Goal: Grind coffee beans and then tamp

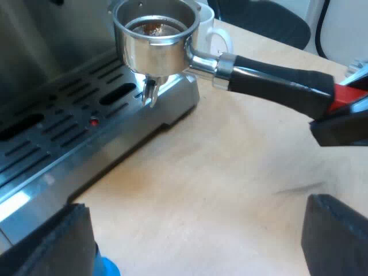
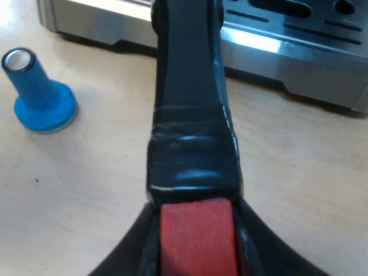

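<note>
Right claw (image 2: 195,247): clenched on red end of holder (image 1: 156,40) handle | Holder: grounds in basket, out ahead of left claw (image 1: 195,230), at machine (image 1: 69,115) grate edge | Left claw: released, empty | Blue tamper (image 2: 40,92): upright on table (image 2: 86,190), near left claw

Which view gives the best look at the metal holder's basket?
The left wrist view: the metal holder shows from above, its open cup with brown grounds inside and its handle out to the red end. The right wrist view looks along the handle, red end in the right gripper; the cup is hidden.
</note>
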### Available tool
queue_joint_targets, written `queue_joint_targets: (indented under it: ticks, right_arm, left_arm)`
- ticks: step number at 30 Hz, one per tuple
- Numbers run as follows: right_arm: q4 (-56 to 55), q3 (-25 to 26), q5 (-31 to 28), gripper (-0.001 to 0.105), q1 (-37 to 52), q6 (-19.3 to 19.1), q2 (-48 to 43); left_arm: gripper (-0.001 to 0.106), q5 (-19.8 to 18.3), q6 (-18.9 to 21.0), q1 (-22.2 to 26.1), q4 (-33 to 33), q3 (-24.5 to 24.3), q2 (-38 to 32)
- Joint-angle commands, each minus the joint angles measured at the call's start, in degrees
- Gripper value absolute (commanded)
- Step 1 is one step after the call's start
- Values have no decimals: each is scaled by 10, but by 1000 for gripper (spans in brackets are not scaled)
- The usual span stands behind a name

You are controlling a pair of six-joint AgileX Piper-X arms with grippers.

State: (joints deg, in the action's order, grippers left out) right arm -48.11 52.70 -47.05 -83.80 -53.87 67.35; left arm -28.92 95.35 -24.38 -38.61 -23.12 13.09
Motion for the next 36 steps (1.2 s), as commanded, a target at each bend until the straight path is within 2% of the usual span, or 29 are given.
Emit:
queue_joint_targets:
  ticks: [1, 6, 11, 18, 22, 29, 36]
  right_arm:
    - [25, -19, -26, 0, 0, -3, -9]
    - [56, -48, -4, 0, 4, -17, -9]
    - [89, -78, 5, 0, 5, -28, -9]
    - [190, -131, 55, 0, 43, -61, -9]
    - [240, -158, 61, 0, 60, -77, -9]
    - [306, -203, 69, 0, 63, -77, 2]
    - [337, -210, 74, 0, 63, -77, 40]
  left_arm:
    - [86, -5, 4, -1, -13, 0, -13]
    - [86, -5, 4, -1, -40, 0, -26]
    - [86, -5, 4, -1, -40, 0, -26]
    - [86, -5, 4, -1, -40, 0, -26]
    - [86, -5, 4, -1, -40, 0, -26]
    - [86, -5, 4, -1, -40, 0, -26]
    - [86, -5, 1, -1, -39, 10, -26]
